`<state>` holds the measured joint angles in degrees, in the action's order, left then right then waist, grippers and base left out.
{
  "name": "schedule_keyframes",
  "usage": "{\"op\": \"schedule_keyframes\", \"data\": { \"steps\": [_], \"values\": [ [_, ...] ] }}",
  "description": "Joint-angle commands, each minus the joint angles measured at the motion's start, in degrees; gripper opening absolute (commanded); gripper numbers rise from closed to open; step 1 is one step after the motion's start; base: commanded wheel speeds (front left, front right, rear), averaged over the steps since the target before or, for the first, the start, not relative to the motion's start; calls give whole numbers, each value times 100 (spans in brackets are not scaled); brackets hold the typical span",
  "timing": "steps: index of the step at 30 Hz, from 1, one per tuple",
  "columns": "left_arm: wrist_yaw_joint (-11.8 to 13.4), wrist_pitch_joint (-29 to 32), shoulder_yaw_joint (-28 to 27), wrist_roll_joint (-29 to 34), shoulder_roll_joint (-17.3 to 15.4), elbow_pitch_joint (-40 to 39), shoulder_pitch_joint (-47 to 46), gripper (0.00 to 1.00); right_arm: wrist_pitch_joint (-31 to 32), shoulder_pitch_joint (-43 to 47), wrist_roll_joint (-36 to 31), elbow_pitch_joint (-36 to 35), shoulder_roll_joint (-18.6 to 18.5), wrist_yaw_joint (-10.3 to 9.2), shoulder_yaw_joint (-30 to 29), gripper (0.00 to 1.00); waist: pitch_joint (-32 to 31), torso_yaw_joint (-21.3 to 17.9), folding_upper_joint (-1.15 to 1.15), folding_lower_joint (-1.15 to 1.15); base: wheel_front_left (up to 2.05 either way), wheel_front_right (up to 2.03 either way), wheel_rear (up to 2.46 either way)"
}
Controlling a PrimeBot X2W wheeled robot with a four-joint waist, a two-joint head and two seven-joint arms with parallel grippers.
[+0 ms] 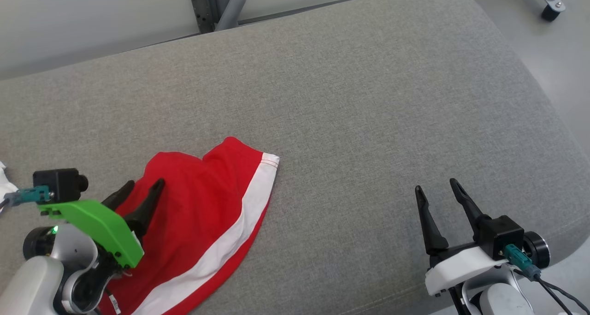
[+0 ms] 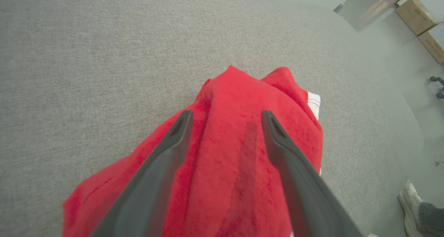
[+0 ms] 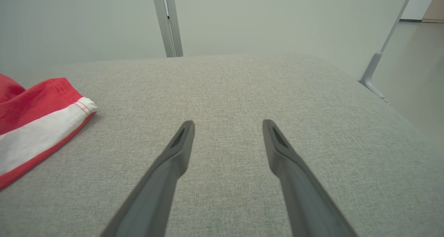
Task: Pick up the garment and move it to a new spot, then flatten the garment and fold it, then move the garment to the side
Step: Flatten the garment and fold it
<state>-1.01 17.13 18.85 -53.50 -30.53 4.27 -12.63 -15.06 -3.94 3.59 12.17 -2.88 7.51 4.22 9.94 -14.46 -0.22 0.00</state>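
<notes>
A grey woven padded surface [image 1: 345, 98] with rounded corners stands on a pale floor [image 1: 544, 52], with a plain wall and a grey metal post [image 1: 207, 6] behind its far edge. The red garment [image 1: 203, 199], with a broad white stripe, lies rumpled toward the near left corner.

The left gripper [image 1: 145, 182] is over the garment, jaws spread wide with nothing between them; I cannot tell whether the tips touch the cloth. The right gripper [image 1: 435, 184] is near the near right edge over bare fabric, jaws equally wide and empty.

The left wrist view adds cardboard boxes [image 2: 414, 15], whose print is too small to read, and a person's pale shoe [image 2: 409, 202] on the floor. A small white tag [image 1: 114, 302] shows at the garment's near edge, its writing illegible.
</notes>
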Motion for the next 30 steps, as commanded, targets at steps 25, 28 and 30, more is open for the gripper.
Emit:
{"op": "schedule_keyframes", "data": {
  "steps": [25,28,30],
  "values": [
    [-656,-871,1299,-13,660,525,-1212,0,-18,-11,165,76,-3,-4,-61,100,-5,-92,22,0,0,0,0],
    [-656,-1059,1514,136,668,128,-1186,0,-18,12,172,77,-3,-4,-73,100,-60,-83,22,0,0,0,0],
    [-656,-1122,1641,232,668,-106,-1193,0,-18,28,167,79,-3,-4,-73,100,-83,-83,22,0,0,0,0]
  ]
}}
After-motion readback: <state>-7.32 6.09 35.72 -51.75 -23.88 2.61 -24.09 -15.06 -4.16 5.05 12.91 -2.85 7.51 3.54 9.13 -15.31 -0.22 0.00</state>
